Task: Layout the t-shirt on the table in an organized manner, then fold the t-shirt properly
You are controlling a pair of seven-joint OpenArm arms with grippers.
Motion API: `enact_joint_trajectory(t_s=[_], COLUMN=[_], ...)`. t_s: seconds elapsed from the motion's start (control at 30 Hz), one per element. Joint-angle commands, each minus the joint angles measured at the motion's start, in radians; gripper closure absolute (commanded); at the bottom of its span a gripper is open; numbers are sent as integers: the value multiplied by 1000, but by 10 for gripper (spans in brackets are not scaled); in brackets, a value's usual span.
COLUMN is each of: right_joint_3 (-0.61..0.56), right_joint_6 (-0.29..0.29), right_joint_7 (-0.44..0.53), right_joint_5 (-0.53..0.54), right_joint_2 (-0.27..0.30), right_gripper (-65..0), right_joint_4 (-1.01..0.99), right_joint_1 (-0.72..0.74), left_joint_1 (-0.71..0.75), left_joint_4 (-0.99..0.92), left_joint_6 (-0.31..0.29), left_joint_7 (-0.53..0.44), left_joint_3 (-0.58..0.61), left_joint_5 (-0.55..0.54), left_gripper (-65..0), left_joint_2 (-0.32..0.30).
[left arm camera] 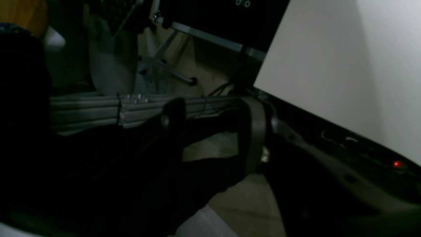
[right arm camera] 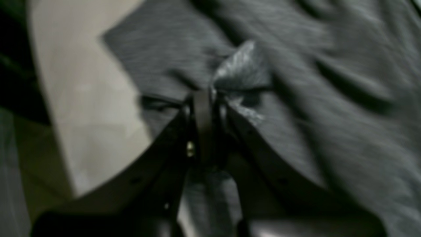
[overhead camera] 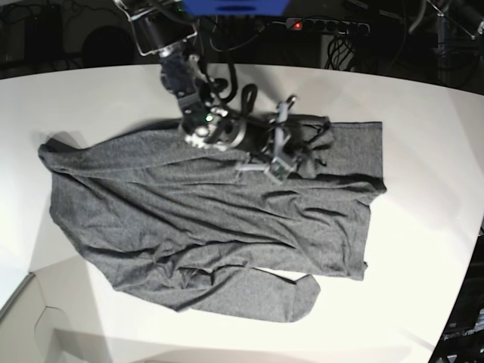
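The dark grey t-shirt [overhead camera: 204, 219] lies spread but wrinkled across the white table [overhead camera: 423, 227], one sleeve toward the front edge. My right gripper [overhead camera: 299, 147] reaches in from the far side over the shirt's upper right part. Seen in the right wrist view, this gripper [right arm camera: 210, 95] is shut, pinching a raised fold of the t-shirt [right arm camera: 329, 115]; bare table [right arm camera: 88, 98] shows to its left. My left gripper [left arm camera: 213, 131] hangs off the table [left arm camera: 329, 65] beside its edge, jaws apart with nothing between them. The left arm is partly in the base view, at the top right corner.
A power strip [overhead camera: 325, 25] with a red light and cables runs behind the table's far edge. Aluminium frame rails [left arm camera: 98, 110] and floor lie below the left gripper. The table's curved front edge [overhead camera: 30, 276] cuts in at the lower left.
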Motion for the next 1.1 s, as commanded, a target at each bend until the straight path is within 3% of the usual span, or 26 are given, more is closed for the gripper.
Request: enact_joint_trajectory(t_s=[0.0,0.2,0.37,0.53,1.07], right_joint_3=[-25,-183,-386,-524,-553], right_joint_6=[7,7,7,7,7], right_joint_7=[17,23,17,23,25], right_joint_5=[20,23,23,23,27], right_joint_2=[-4,-12,-27,-27,-27], right_gripper=[0,0,0,0,0], right_joint_4=[17,86,211,186,90], right_joint_1=[12,6,6,12,125], left_joint_1=[-5,-9,-7,-2,22], left_joint_4=[17,17,19,19,45], left_joint_6=[5,5,5,5,5], left_joint_7=[-7,-7,-7,-5,-5], left_joint_3=[-4,-6,-6,-6,-6], left_joint_5=[5,5,5,6,6], left_gripper=[-255,-254,-254,-254,-255], left_joint_2=[-29,-50,-52,-52,-44])
